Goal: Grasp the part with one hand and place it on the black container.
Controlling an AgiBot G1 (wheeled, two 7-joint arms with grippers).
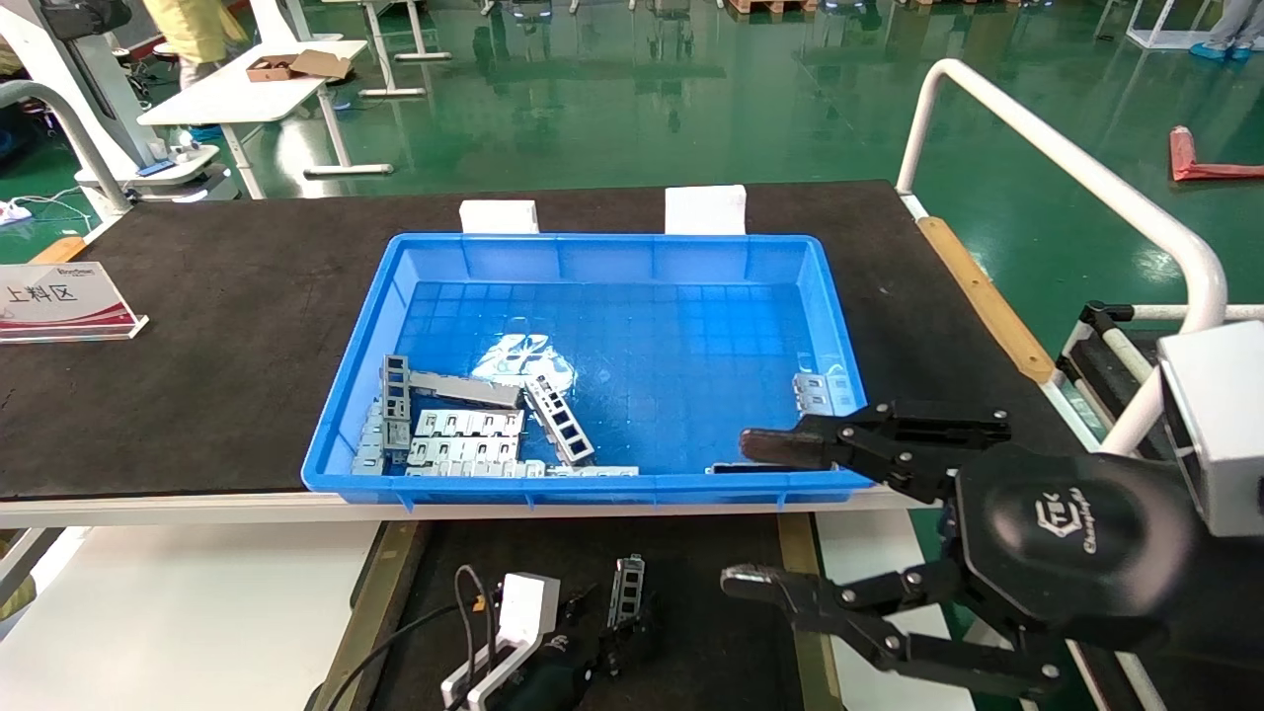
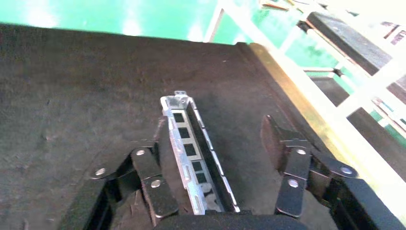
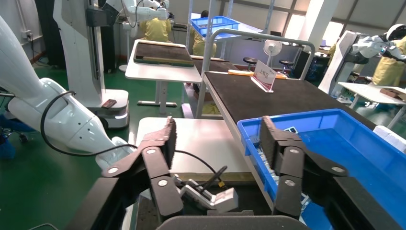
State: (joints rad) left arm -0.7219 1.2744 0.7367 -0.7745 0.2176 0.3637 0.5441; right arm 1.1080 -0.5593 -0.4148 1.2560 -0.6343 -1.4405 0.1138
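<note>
The part (image 1: 627,590), a slim silvery channel strip with rectangular openings, lies on the black container (image 1: 711,612), the matte tray with brass side strips below the table's front edge. My left gripper (image 1: 617,632) is low over the tray with its jaws spread around the part. In the left wrist view the part (image 2: 191,148) rests against one finger (image 2: 165,143), with a wide gap to the other finger, on the tray's black floor (image 2: 72,96). My left gripper (image 2: 215,129) is open. My right gripper (image 1: 750,513) hangs open and empty at the bin's front right corner.
A blue plastic bin (image 1: 612,247) on the black tabletop mat (image 1: 197,326) holds several more grey metal pieces (image 1: 464,425) in its front left. A white rail (image 1: 1086,168) runs along the right. The bin's corner (image 3: 249,129) shows in the right wrist view.
</note>
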